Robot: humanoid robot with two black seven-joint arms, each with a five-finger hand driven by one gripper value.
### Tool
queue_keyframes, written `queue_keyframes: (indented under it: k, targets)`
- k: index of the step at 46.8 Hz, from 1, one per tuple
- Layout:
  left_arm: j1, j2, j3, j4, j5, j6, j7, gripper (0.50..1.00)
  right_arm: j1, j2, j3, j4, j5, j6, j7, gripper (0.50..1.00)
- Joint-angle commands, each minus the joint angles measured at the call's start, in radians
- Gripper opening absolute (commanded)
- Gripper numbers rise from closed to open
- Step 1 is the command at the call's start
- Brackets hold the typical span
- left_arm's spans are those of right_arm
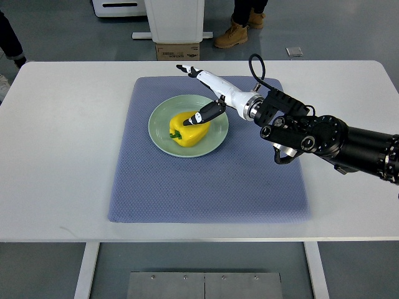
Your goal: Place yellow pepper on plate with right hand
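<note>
White tabletop (62, 156) carries a blue-grey mat (212, 187), and near the mat's middle a pale green plate (218, 134) holds the yellow pepper (187, 131). Right hand (209, 96) hovers over the plate's far edge, fingers spread, thumb tip touching the pepper without gripping. Beyond the table, grey floor, a white cabinet base (174, 18) and someone's tan boots (232, 34).

No text, label, brand, number or sign can be read anywhere in the top view; the cardboard box (178, 51) on the floor beyond the table (56, 156) shows only marks too small to make out.
</note>
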Motion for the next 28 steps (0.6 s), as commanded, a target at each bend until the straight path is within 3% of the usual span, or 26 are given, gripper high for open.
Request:
queue_keyframes:
  k: [1,19,28]
  targets:
    - [-0.001,0.0,0.0,0.0,0.0,0.0,0.0,1.0,-0.036,0.0,0.141,-0.002,0.0,0.0,-0.002,1.0]
    - [-0.001,0.0,0.0,0.0,0.0,0.0,0.0,1.0,-0.213,-0.04,0.511,0.0,0.084,0.02,0.004,1.0]
    - [-0.001,0.0,0.001,0.0,0.0,0.0,0.0,1.0,-0.299,-0.075,0.682,0.001,0.158,0.103,-0.004,1.0]
